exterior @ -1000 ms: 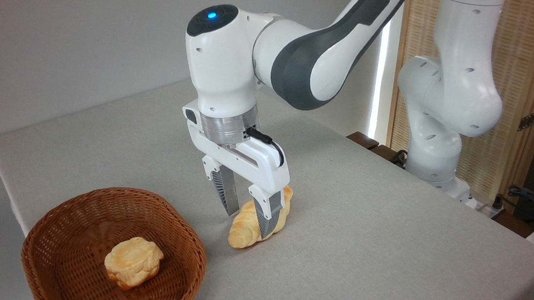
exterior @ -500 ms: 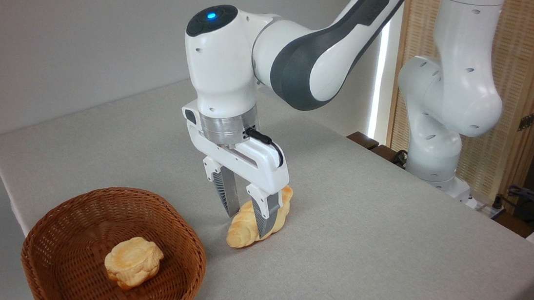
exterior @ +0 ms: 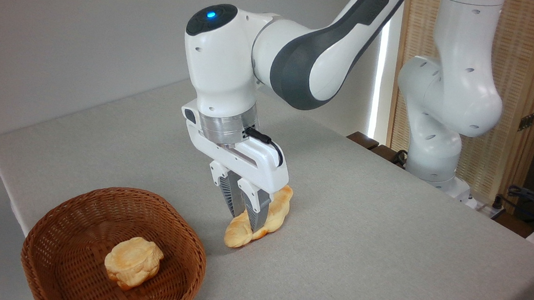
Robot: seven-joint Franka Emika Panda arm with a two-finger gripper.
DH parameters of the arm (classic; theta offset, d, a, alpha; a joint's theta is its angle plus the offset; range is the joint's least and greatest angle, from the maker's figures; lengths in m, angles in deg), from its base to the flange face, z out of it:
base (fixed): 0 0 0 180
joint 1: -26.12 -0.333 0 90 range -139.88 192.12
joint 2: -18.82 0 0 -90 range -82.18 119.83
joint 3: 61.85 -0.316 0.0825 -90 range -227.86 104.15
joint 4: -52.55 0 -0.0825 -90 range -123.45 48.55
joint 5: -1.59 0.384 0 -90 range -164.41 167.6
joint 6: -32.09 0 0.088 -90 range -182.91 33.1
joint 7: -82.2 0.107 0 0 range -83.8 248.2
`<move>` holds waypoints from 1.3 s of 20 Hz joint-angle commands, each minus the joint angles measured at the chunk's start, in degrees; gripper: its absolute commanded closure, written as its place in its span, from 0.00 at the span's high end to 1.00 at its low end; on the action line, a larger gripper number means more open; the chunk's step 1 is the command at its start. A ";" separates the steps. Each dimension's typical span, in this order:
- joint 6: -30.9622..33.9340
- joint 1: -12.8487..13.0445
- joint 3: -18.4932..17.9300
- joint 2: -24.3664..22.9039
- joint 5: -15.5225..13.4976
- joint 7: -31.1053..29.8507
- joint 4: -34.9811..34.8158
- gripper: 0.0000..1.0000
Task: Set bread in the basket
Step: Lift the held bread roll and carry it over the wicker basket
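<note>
My white two-finger gripper (exterior: 244,215) pointed straight down and was clamped on the braided golden-yellow loaf of bread (exterior: 260,218), its two ribbed grey fingers (exterior: 254,210) drawn close together across the loaf's middle. The bread lay on the pale grey cloth-covered worktop (exterior: 361,237), its lower pointed end towards the camera and its other end showing behind the fingers; whether it had left the surface at all, I could not tell. The round, shallow, reddish-brown woven wicker basket (exterior: 74,215) sat near the worktop's front left corner, to the left of the bread and apart from it, with a strip of bare cloth between its rim and the loaf. Inside the basket rested a small round puffy golden bun (exterior: 133,262), lying on the woven bottom towards the right side. My white and dark grey arm (exterior: 305,55) came in from the upper right, a blue light glowing on the joint above the wrist. Behind the worktop's far right edge stood the arm's white base (exterior: 437,137), in front of a light wooden slatted screen (exterior: 524,72).
</note>
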 commanded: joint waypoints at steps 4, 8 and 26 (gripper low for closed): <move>4.93 0.40 -0.26 -0.47 0.72 1.78 7.21 0.41; 5.38 0.40 0.09 -0.74 0.02 1.44 11.26 0.40; -1.37 0.22 0.36 7.17 -6.22 1.44 24.54 0.41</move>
